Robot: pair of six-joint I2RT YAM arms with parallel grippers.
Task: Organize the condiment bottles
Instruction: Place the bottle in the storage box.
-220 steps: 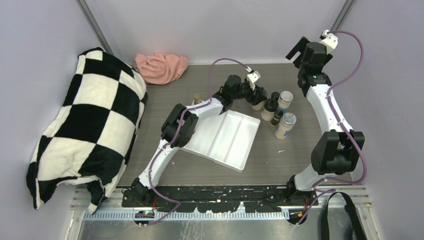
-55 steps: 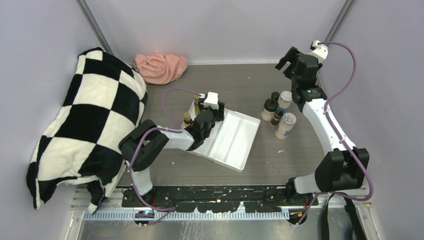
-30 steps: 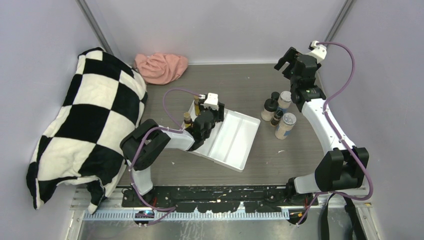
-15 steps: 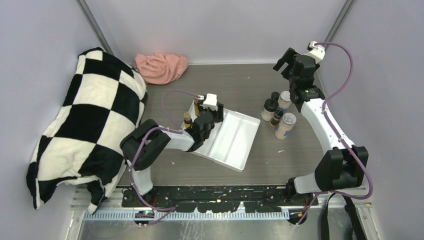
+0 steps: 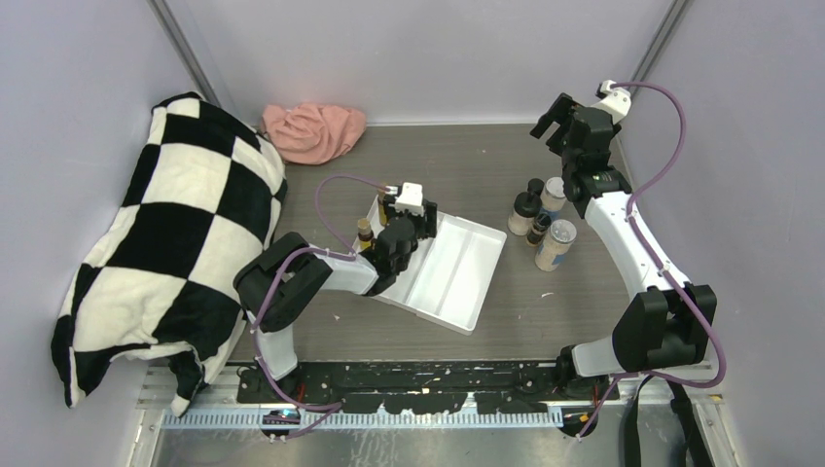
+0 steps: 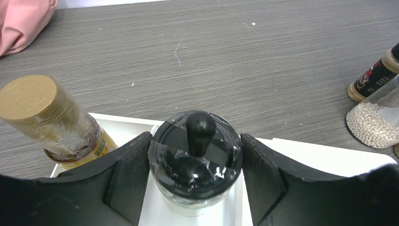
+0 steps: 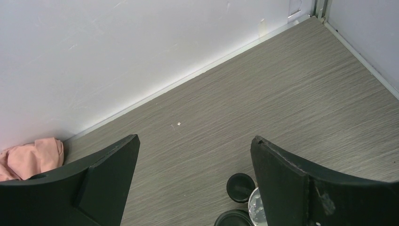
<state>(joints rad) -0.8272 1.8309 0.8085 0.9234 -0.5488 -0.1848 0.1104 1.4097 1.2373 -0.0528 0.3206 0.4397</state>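
Black-lidded jar (image 6: 195,162) in white tray (image 6: 329,157), flanked by left gripper (image 6: 195,141) jaws, grip unclear, right gripper (image 7: 195,146) wide, empty

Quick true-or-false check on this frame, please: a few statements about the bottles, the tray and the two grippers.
1. The black-lidded jar stands in the white tray, between the left gripper's fingers. True.
2. The right gripper is clamped on something. False: it is open, with nothing between its fingers.
3. The pink cloth lies in the tray. False: it lies at the table's far left corner.
4. Several bottles stand on the table outside the tray. True.
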